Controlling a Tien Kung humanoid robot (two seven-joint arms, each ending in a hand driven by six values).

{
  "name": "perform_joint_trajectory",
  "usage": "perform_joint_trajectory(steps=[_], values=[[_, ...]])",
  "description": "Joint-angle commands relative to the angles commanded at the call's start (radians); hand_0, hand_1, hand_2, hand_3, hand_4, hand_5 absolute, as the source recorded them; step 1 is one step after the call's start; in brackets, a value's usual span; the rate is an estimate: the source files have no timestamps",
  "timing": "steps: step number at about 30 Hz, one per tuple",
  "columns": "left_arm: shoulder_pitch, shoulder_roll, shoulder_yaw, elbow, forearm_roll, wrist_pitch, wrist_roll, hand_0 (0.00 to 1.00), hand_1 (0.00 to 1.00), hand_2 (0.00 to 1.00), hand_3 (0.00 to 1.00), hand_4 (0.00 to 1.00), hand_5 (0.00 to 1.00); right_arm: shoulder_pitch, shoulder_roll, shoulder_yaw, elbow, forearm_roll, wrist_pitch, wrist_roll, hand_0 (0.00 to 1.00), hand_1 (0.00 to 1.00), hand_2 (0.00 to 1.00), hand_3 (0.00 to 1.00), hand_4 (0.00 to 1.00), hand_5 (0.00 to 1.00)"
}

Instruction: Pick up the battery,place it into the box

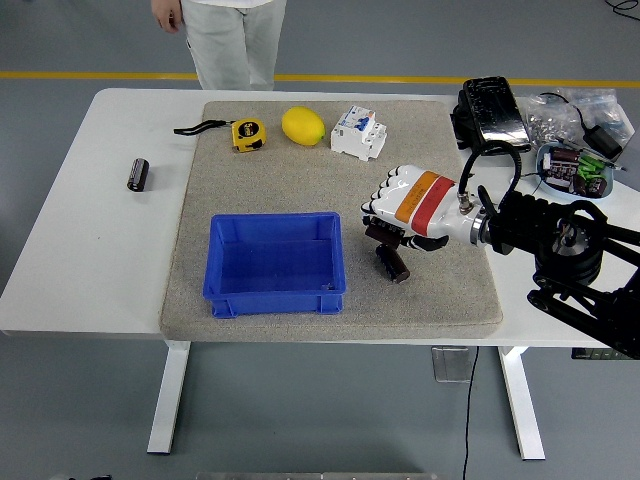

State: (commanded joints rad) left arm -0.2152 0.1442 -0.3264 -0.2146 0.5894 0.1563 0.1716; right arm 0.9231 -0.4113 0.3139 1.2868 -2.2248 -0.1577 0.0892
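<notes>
A black battery (pixel 392 263) lies on the grey mat (pixel 280 190), just right of the blue box (pixel 276 264). My right hand (pixel 392 231), white with an orange band, hovers over the battery's upper end with its fingers curled downward; they hold a second black battery, and part of the one on the mat shows below them. A third black battery (pixel 138 174) lies on the bare white table (pixel 110 250) at the far left. The blue box is open at the top and nothing shows inside it.
A yellow tape measure (pixel 244 133), a lemon (pixel 303 126) and a white circuit breaker (pixel 358 132) line the mat's far edge. A black case (pixel 492 113) and a tray of parts (pixel 574 168) stand at the right. A person (pixel 232 35) stands at the far side.
</notes>
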Motion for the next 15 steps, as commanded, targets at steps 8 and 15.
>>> perform_joint_trajectory(steps=[8, 15], values=[[0.008, -0.003, -0.004, 0.001, 0.0, 0.002, 0.001, 0.743, 0.738, 0.798, 0.665, 0.663, 0.551, 0.041, 0.077, -0.026, 0.075, 0.045, -0.013, -0.032, 0.598, 0.541, 0.566, 0.529, 0.722, 0.117], [0.01, -0.002, -0.005, -0.001, 0.003, 0.0, 0.001, 0.743, 0.738, 0.795, 0.664, 0.663, 0.551, 0.082, 0.167, -0.099, 0.045, 0.051, -0.013, -0.054, 0.624, 0.609, 0.689, 0.733, 0.879, 0.213]])
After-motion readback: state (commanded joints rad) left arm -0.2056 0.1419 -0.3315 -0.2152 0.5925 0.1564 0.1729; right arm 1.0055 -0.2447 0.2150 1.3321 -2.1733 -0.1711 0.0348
